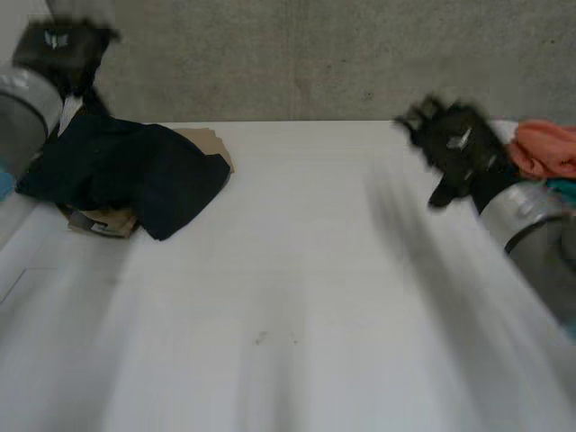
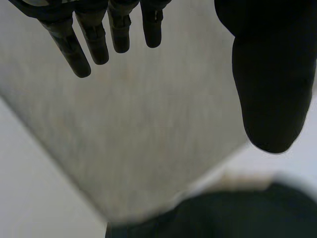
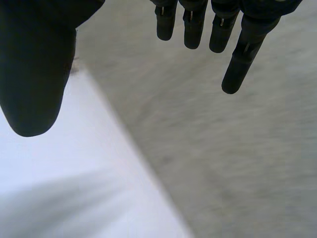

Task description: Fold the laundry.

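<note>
A dark navy garment (image 1: 126,171) lies crumpled at the table's far left, on top of a tan garment (image 1: 209,144). My left hand (image 1: 61,47) hangs above and behind it, fingers (image 2: 94,42) straight and spread, holding nothing; the dark cloth (image 2: 233,213) lies below its thumb. My right hand (image 1: 457,144) is raised over the table's far right, fingers (image 3: 237,59) straight and apart, empty. Beside it lies a heap of orange cloth (image 1: 544,148).
The white table (image 1: 297,297) runs bare across the middle and front. A grey wall (image 1: 342,54) stands behind its far edge. Teal cloth (image 1: 562,191) lies under the orange heap at the right edge.
</note>
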